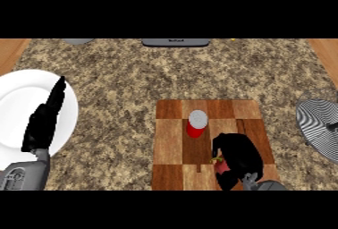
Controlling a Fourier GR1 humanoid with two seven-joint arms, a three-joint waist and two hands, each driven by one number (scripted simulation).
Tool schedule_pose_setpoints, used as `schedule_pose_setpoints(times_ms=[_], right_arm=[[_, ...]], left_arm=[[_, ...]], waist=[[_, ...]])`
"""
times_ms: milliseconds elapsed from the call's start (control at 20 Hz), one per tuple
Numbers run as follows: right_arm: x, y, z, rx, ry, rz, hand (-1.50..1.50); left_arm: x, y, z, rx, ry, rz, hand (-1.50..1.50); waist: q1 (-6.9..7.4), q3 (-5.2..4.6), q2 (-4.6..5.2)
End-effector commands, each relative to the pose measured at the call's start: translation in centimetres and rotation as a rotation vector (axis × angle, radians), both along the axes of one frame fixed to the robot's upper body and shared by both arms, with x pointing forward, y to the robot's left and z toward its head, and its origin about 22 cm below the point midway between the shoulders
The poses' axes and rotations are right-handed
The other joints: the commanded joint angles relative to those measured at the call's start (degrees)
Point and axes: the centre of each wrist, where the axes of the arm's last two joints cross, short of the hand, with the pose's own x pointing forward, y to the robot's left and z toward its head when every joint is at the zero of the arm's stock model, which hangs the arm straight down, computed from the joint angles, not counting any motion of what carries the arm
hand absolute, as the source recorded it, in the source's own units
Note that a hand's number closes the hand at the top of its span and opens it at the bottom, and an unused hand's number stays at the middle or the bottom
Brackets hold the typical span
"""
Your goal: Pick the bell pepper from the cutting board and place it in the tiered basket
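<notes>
Over the board's (173, 134) near right corner, the right hand (239, 150) is curled round the pepper (221, 167); carry and release into the basket (320, 127) at right remain.

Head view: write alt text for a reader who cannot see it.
The right hand curls round a red pepper over a wooden cutting board, where a red can stands. A wire basket sits at the right edge; the left hand rests open over a white plate.
</notes>
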Motion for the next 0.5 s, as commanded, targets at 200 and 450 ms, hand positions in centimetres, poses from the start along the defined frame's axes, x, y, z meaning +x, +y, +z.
schedule_pose_setpoints(times_ms=[200,450], right_arm=[[-6.7,-2.7,0.4,0.153,0.028,0.110,1.50],[-13.8,-5.1,1.0,0.199,0.089,0.436,1.50]], left_arm=[[-2.3,-0.3,-0.2,-0.001,0.004,0.012,0.00],[-1.2,1.5,-0.1,0.009,0.020,0.058,0.00]], waist=[[-0.53,0.20,-0.27],[-3.25,0.26,-0.77]])
